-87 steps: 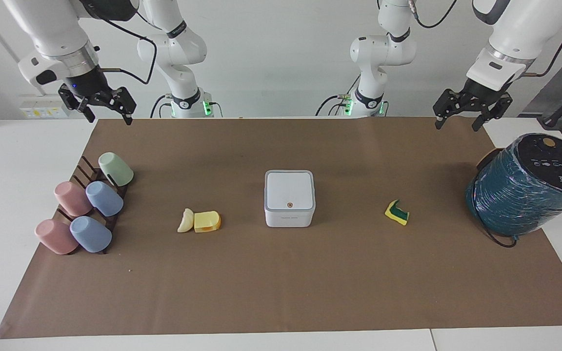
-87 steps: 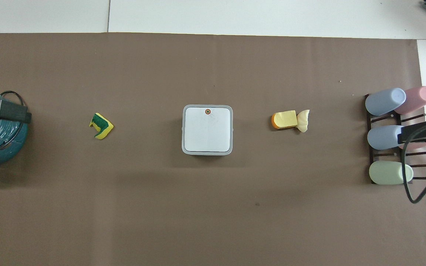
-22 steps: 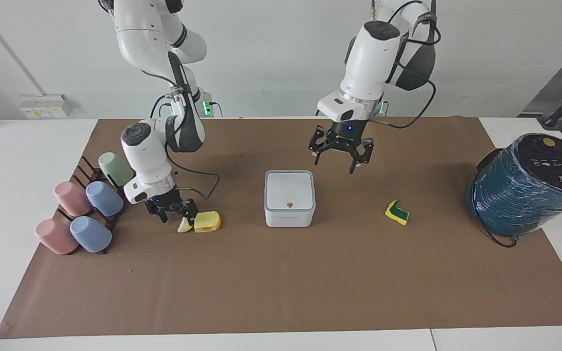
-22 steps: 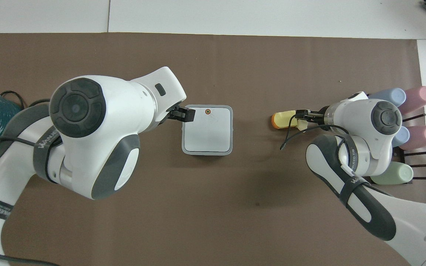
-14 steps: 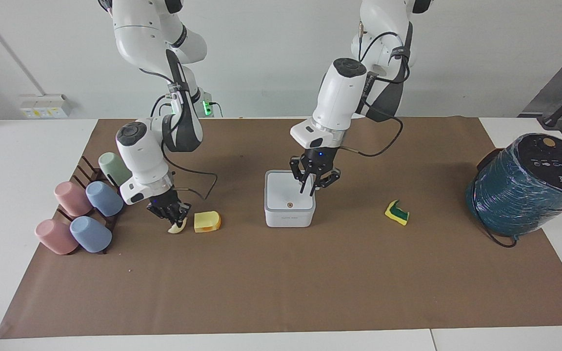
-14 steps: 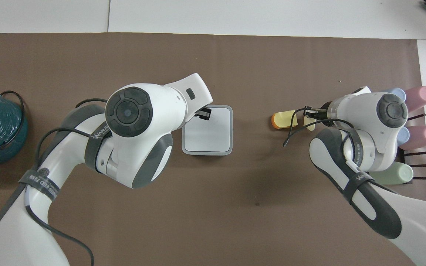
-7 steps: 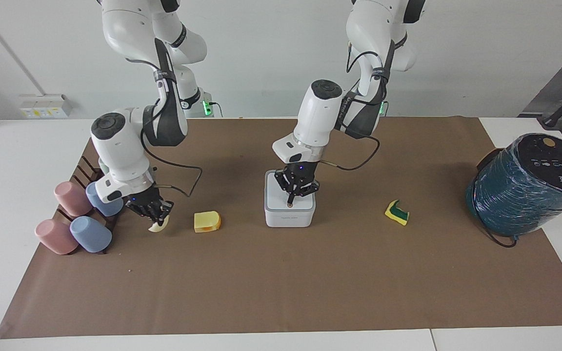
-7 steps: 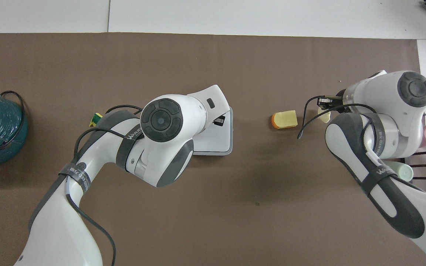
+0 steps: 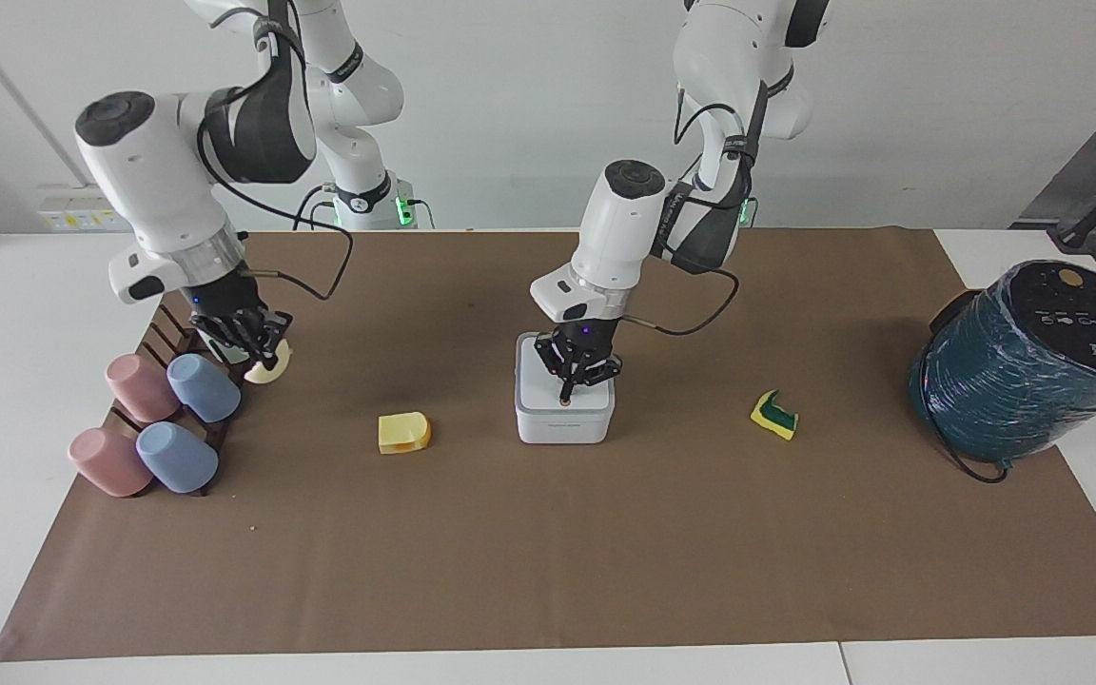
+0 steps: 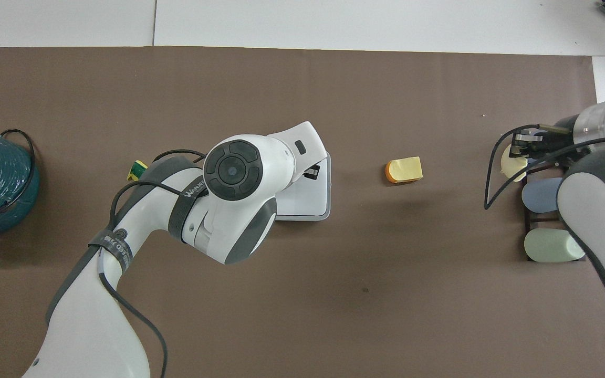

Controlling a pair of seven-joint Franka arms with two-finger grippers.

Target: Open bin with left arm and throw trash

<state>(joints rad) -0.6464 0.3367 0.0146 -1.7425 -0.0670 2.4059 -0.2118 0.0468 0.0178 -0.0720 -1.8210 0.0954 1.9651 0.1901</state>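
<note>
The bin (image 9: 564, 404) sits at the middle of the brown mat (image 9: 548, 552), lid down and flat, and my left gripper (image 9: 567, 392) is right on top of it. My fingertips are pinched together there, pointing down at the lid near its small orange dot, on the edge farther from me. From this angle I cannot say for sure whether they press the lid or stop just above it; the overhead view is no help, since my own wrist covers most of the bin.

Over toward the right arm's end, the yellow chunk (image 9: 403, 433) with its orange edge lies alone on the mat, well apart from the bin. My right gripper (image 9: 263, 357) is up in the air, clenched on the pale cream crescent (image 9: 271, 365), which hangs from the fingertips over the mat's edge by the cup rack (image 9: 167, 333). The crescent is clear of the table.

On that rack lie the pastel cups: two pink (image 9: 141, 387), two blue (image 9: 204, 388), and a green one (image 10: 553, 245) that my right hand partly hides in the facing view.

Toward the left arm's end, the sponge bit (image 9: 774, 415), yellow and green, rests on the mat beside the bin but apart from it. Past it, at the mat's side edge, stands the big teal wrapped cylinder (image 9: 1033, 366), tilted, a black cable (image 9: 971, 466) looping out at its base.
</note>
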